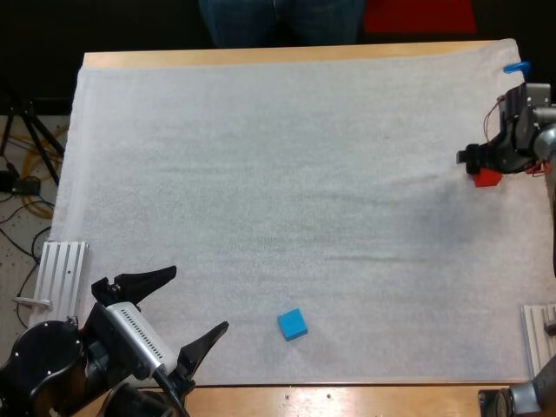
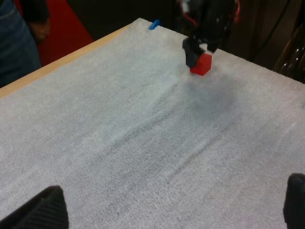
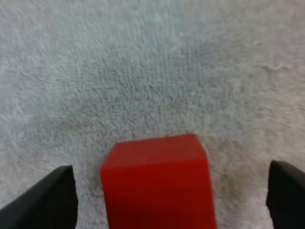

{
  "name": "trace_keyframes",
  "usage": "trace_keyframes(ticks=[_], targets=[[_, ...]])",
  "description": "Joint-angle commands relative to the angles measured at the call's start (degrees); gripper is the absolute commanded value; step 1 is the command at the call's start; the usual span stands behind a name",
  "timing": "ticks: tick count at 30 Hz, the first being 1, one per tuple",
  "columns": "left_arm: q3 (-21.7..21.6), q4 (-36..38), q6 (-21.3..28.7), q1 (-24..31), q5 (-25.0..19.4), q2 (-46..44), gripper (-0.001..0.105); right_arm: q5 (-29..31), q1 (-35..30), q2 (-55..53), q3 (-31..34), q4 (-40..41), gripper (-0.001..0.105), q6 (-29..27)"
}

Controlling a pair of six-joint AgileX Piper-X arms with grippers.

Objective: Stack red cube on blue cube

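The red cube (image 1: 487, 178) lies near the right edge of the white mat (image 1: 287, 217), and it seems to rest on it. My right gripper (image 1: 480, 167) hangs right over it, open. In the right wrist view its fingers (image 3: 52, 200) stand on either side of the red cube (image 3: 157, 183), well clear of its faces. The blue cube (image 1: 293, 324) sits alone near the front edge, in the middle. My left gripper (image 1: 193, 304) is open at the front left, a short way left of the blue cube. From the left wrist, the red cube (image 2: 201, 64) appears far off under the right gripper (image 2: 204, 45).
A person (image 1: 278, 19) in jeans stands beyond the far edge of the table. A ribbed metal block (image 1: 61, 271) lies off the mat's front left corner, and another (image 1: 539, 337) at the front right.
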Motion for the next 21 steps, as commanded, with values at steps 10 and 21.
trace_keyframes(ticks=[10,21], targets=[[-0.34,-0.59,-0.60,-0.21,0.54,0.05,0.087,-0.80,-0.26,1.55,-0.88,0.65,0.028,0.27],[-0.34,-0.59,-0.60,-0.21,0.54,0.05,0.087,-0.74,-0.26,-4.79,-4.32,4.08,0.022,0.96]])
